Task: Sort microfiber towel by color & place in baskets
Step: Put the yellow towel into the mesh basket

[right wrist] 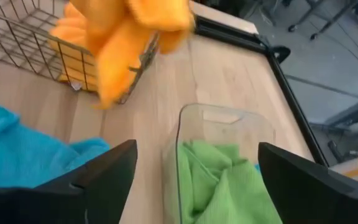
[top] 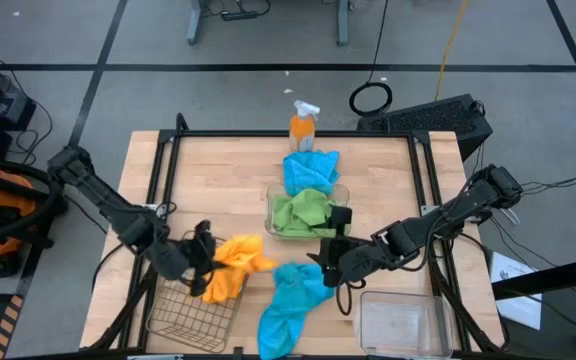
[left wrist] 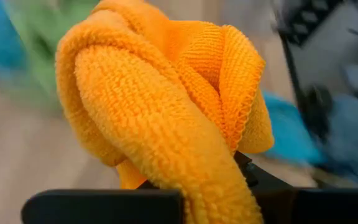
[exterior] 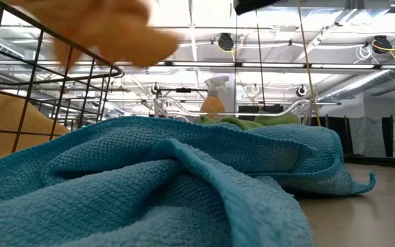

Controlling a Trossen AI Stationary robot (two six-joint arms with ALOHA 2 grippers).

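Note:
My left gripper [top: 206, 262] is shut on an orange-yellow towel [top: 240, 252], which it holds above the far right corner of the wire mesh basket [top: 190, 322]. A second orange-yellow towel [right wrist: 73, 59] lies in that basket. My right gripper [top: 334, 258] is open and stands over the far end of a sky blue towel [top: 290, 300] that lies flat on the table, apart from it. Two green towels [top: 303, 212] lie in a clear plastic basket [top: 272, 192]. Another blue towel [top: 311, 170] is draped over that basket's far edge. My left gripper holds the orange-yellow towel by a bunched fold [left wrist: 166, 168], several layers pinched between the two fingers, coming angled down from the table's left. The towel is lifted clear and bulges out in front of the fingers, its loose part [top: 226, 285] hanging down toward the wire basket.
An orange spray bottle [top: 303, 125] stands at the table's far edge behind the blue towel. A second clear plastic basket [top: 403, 322] sits at the near right. Black frame rails [top: 168, 160] run along the table's left and right sides. Bare wood shows at the far left.

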